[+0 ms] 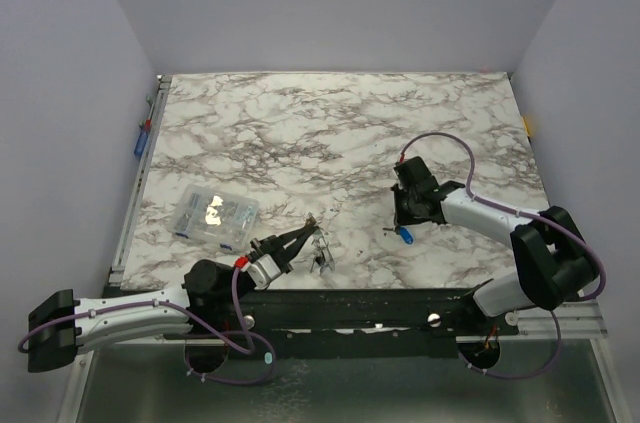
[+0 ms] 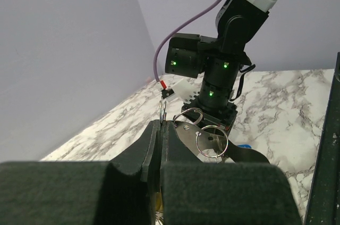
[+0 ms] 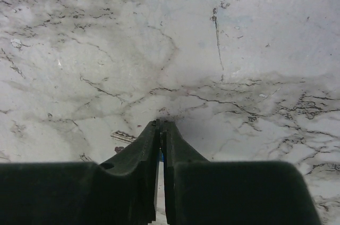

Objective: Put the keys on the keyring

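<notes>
Clear plastic box (image 1: 213, 213) lies at eight o'clock on the marble table (image 1: 330, 123). At six o'clock the left gripper (image 1: 306, 234) is clamped tight on the thin wire keyring (image 2: 163, 112), with small rings (image 2: 212, 143) just beside its tips. At four o'clock the right gripper (image 1: 404, 227) points down, pinching a blue key (image 1: 407, 236) between nearly closed jaws.
</notes>
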`<state>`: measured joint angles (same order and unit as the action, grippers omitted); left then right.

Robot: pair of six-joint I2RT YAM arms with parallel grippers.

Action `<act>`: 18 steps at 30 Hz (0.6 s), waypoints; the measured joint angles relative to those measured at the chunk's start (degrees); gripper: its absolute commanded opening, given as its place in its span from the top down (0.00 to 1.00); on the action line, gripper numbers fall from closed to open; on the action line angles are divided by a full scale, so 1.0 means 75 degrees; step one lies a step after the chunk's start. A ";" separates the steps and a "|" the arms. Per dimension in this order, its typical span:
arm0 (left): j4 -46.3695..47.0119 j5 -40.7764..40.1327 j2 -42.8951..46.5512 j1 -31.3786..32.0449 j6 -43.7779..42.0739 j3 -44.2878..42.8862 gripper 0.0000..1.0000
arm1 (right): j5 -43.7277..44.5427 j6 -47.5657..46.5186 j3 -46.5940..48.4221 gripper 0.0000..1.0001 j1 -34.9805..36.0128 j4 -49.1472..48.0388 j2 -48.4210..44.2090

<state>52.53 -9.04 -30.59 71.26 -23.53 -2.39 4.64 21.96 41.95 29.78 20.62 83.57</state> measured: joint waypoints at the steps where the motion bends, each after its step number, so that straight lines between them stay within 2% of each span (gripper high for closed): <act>1: -0.0012 0.0000 -0.0003 0.0000 -0.0003 0.0000 1.00 | -0.0003 0.0003 -0.0003 0.90 0.0000 -0.0003 0.0000; 5: -0.0044 0.0000 -0.0015 0.0000 -0.0003 0.0000 1.00 | 0.0000 0.0012 -0.0003 0.99 0.0000 0.0000 0.0000; 13: -0.0102 0.0000 0.0015 0.0000 0.0009 0.0000 1.00 | 0.0009 0.0006 -0.0003 0.99 0.0000 0.0073 -0.0082; 18: -0.0163 0.0000 0.0012 0.0003 0.0017 0.0000 1.00 | -0.0029 0.0003 0.0029 0.99 0.0000 0.0382 -0.0766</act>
<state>51.31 -9.04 -30.50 71.29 -23.40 -2.39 4.43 21.98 42.17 29.78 23.49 77.82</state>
